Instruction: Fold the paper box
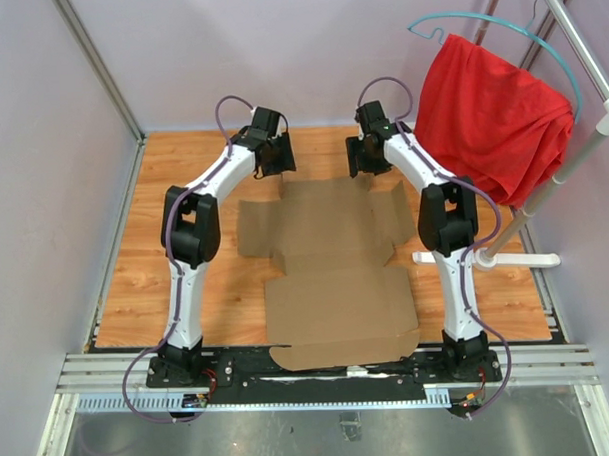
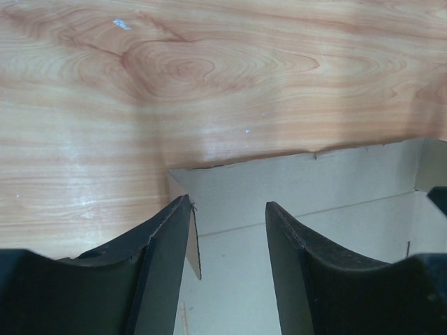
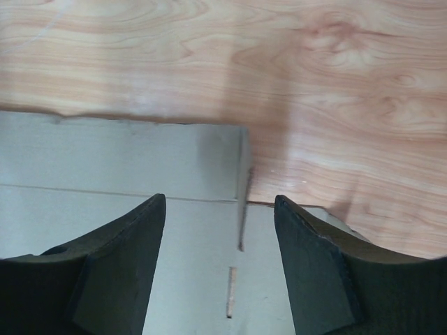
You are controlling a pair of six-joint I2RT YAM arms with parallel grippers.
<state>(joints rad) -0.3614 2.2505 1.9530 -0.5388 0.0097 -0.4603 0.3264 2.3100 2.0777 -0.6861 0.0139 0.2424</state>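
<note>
Lying flat on the table (image 1: 184, 202), the box (image 1: 337, 287) is spread as an unfolded sheet between the two arms, with its near edge over the base rail and its far panel under both wrists. The left gripper (image 2: 227, 209) is set at the far left corner of that panel and the right gripper (image 3: 220, 202) at the far right corner. This placement is judged to prepare a symmetrical lift of the far panel along its crease (image 2: 335, 206), so that the sheet is not skewed. Both sets of jaws are held moderately apart, and nothing is clamped between them. No fold is seen to be made yet. The overall layout is given only by the top view: the whole outline of the sheet, its side flaps, and the red cloth (image 1: 491, 116) hung well apart at the right. The gaps between the jaws cannot be judged from that view. The wrist views supply this detail. In the left wrist view the corner of the panel is framed between the fingers (image 2: 164, 258), and a small raised edge of card is seen just beside the left finger; contact cannot be confirmed. In the right wrist view a slit (image 3: 241, 209) between panel and flap is centred between the jaws.
</note>
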